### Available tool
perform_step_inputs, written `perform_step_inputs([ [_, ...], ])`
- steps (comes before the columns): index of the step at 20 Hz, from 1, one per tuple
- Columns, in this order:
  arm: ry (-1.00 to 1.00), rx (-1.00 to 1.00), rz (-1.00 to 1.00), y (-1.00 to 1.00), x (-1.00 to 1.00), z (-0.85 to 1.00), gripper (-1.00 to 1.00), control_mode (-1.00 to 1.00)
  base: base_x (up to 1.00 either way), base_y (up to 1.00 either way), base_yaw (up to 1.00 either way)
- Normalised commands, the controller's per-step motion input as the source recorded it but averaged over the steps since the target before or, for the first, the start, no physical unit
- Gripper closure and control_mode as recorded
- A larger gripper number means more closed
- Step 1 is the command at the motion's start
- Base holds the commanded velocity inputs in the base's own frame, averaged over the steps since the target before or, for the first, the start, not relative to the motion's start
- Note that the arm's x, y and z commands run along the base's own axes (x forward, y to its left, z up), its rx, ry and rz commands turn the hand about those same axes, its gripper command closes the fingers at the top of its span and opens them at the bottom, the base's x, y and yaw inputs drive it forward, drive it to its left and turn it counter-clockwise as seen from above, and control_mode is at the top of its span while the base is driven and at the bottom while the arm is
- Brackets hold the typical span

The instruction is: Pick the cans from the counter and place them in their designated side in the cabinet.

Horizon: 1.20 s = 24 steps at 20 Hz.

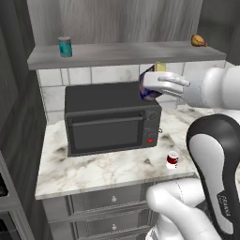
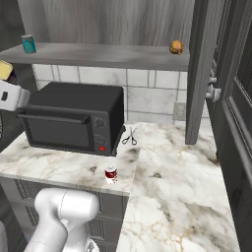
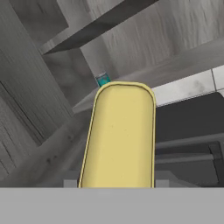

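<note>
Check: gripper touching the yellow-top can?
Touching. In the left base view the gripper is closed around the yellow-top can, lifted above the microwave; the hand view shows the can's yellow top right at the hand.

"FRANKA" lettering on arm [image 1: 220,187] link

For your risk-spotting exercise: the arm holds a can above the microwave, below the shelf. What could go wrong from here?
1. The blue can in the gripper sits just under the shelf; lifting straight up could hit its edge.
2. Swinging toward the teal can might knock it over.
3. The red can stands near the counter edge; the arm could brush it off.
</note>
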Motion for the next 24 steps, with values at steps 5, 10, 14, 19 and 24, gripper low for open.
perform_step_inputs([
  [5,0.02,0.02,0.03,0.0,0.14,0.16,1.0,-1.0,0.0,0.0,0.0],
  [10,0.0,0.01,0.01,0.0,0.22,0.0,1.0,-1.0,0.0,0.0,0.0],
  [14,-0.01,0.0,0.0,0.0,0.32,0.0,1.0,-1.0,0.0,0.0,0.0],
  [19,-0.04,0.0,0.0,0.0,0.21,0.07,1.0,-1.0,0.0,0.0,0.0],
  [24,-0.09,0.0,0.01,0.0,0.0,0.21,1.0,-1.0,0.0,0.0,0.0],
])
